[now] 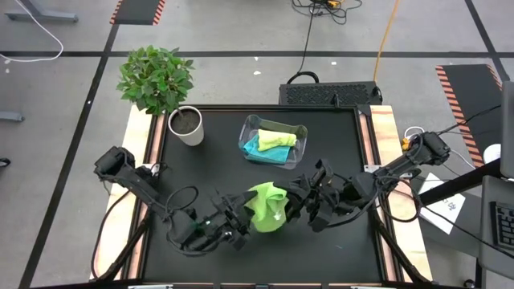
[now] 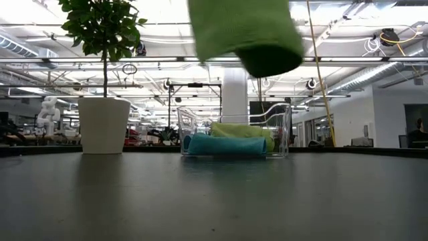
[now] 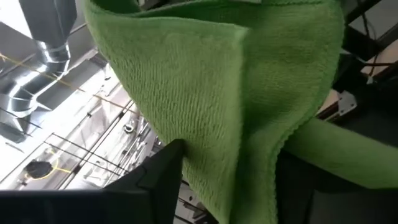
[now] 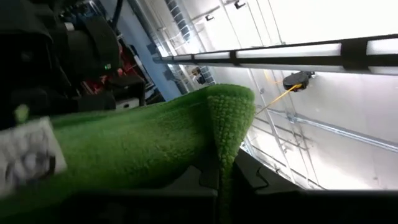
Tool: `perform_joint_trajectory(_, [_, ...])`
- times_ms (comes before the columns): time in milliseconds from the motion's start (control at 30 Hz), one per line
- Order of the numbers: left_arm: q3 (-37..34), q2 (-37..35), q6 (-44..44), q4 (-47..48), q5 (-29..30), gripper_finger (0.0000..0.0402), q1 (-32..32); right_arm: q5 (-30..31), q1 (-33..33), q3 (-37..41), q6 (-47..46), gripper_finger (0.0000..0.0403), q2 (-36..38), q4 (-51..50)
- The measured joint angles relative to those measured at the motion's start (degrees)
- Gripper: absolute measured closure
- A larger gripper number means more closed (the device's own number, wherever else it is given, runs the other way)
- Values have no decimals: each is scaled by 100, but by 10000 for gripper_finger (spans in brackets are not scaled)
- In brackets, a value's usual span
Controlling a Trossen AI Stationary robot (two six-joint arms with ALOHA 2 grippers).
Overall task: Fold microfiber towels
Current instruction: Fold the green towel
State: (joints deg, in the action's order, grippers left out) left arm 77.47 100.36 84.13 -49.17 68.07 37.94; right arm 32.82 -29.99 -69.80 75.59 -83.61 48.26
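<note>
Mid-fold on bright green towel (image 1: 267,207), lifted clear above desk (image 1: 337,160) front between both arms. Right gripper (image 1: 299,201) clamped tight on one edge; left gripper (image 1: 238,218) partly closed around the other edge, grip unclear. Two towels already in bin (image 1: 249,128). Next: bring edges together, lower flat.

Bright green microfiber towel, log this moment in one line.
bright green microfiber towel: lifted off table | right gripper: shut on it | left gripper: around it | clear plastic bin: two folded towels

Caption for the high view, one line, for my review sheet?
Both grippers, left gripper and right gripper, hold a bright green towel above the table; two folded towels sit in the clear bin.
</note>
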Motion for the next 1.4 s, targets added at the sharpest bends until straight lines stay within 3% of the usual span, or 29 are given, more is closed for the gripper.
perform_joint_trajectory(167, [0, 2, -375, 278, -220, 211, -47, -147, -7, 0, -87, 403, 4, -74])
perform_joint_trajectory(433, [0, -7, -32, -243, -119, 220, -190, -136, -1, 0, -251, 403, 4, -447])
perform_joint_trajectory(567, [0, -15, 128, -191, -50, 277, -112, 45, 4, 0, -14, 403, 4, -541])
perform_joint_trajectory(700, [-2, -233, 82, -43, -30, 369, 65, 273, 4, 0, 203, 403, 2, -652])
perform_joint_trajectory(800, [-2, -434, -28, 172, 59, 389, 170, 494, 12, 0, 373, 403, 2, -665])
perform_joint_trajectory(1200, [-3, -1433, -2310, 2907, 307, 397, 180, 515, 107, 151, 516, 403, 142, -797])
perform_joint_trajectory(1400, [-2, -1995, -3347, 4298, -407, 398, -540, 168, 561, 151, 834, 403, 214, -748])
